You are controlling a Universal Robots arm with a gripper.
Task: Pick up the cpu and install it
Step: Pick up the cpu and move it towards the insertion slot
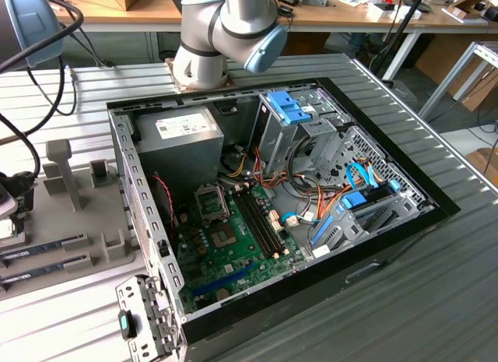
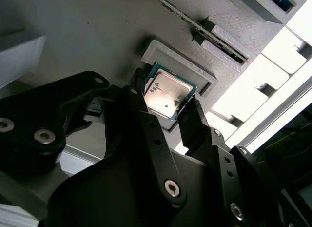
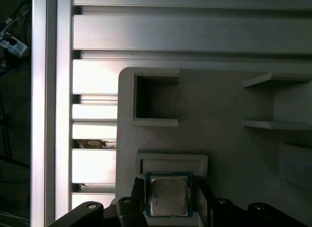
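Pickup step: the tool point(image 2: 167, 92), spread astride the cpu point(image 3: 168, 196) in its holder point(image 1: 74, 222), nine o'clock of the case point(image 1: 389, 257), likely wants a level pinch.

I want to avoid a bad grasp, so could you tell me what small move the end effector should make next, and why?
Probably close gently on the cpu. In both wrist views the end effector straddles it, flanking two opposite edges and seemingly not yet pinching, and the chip lies flat in its grey holder.
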